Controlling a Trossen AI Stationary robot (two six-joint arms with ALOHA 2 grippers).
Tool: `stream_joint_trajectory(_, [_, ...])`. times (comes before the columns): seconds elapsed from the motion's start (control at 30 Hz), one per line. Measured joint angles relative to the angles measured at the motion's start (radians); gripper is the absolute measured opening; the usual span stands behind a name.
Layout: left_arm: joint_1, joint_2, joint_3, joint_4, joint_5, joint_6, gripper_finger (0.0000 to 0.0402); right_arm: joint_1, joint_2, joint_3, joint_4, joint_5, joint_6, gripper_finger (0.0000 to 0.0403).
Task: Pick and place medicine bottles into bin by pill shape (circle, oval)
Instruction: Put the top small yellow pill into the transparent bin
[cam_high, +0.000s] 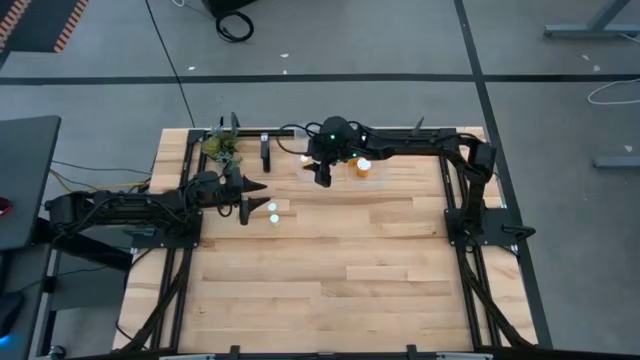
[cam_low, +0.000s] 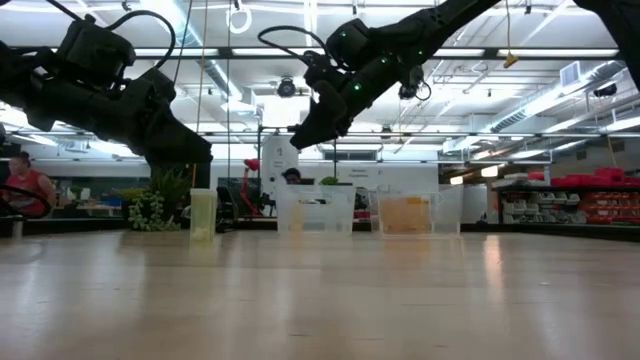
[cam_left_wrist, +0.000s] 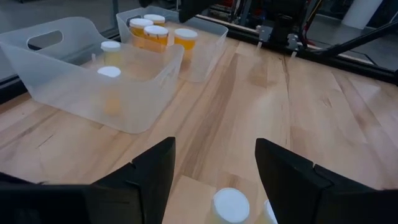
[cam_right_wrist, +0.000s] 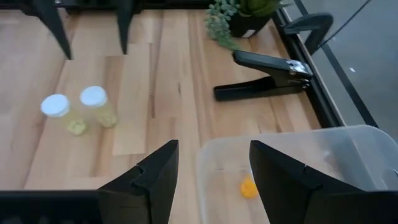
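**Two bottles left on the counter; right arm over a bin, left arm lined up on the pair**

Left gripper (cam_high: 255, 199) sat low over the counter (cam_high: 330, 280), jaws apart and empty. Two small medicine bottles (cam_high: 272, 213) with white caps stood just ahead of the jaws, side by side, close together; one cap (cam_left_wrist: 231, 204) showed between the fingers (cam_left_wrist: 146, 171) in the left wrist view. Right gripper (cam_high: 322, 176) hung above the nearer clear bin (cam_right_wrist: 292, 168), jaws apart, nothing between them; a small orange thing lay on that bin's floor, too small to identify. Farther from the left jaws, two clear bins (cam_left_wrist: 93, 81) held the sorted bottles (cam_left_wrist: 155, 34): pale ones in one, amber ones in the other. A plant sprig (cam_high: 222, 147) and a black clamp (cam_right_wrist: 267, 78) sat by the counter's edge.

Step judged: late in the task, right arm at the drop-off, pickup of the last pair pending. Next move likely needs the left jaws to settle around one bottle only; the neighbour stands close enough to be knocked over.
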Motion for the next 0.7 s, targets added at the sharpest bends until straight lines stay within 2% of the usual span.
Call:
stream_joint_trajectory(0.1, [-0.001,0.0,0.0,0.0,0.002,-0.006,0.0231,0.017,0.0,0.0,0.004,-0.003,0.0,0.0204])
stream_joint_trajectory(0.43, [-0.001,0.002,0.0,0.0,0.117,-0.027,0.0231,0.088,0.012,0.0,0.025,-0.038,-0.021,0.0207])
stream_joint_trajectory(0.7, [-0.002,0.002,0.0,-0.044,0.131,-0.028,0.0231,0.11,0.025,-0.012,0.027,-0.034,-0.011,0.0252])
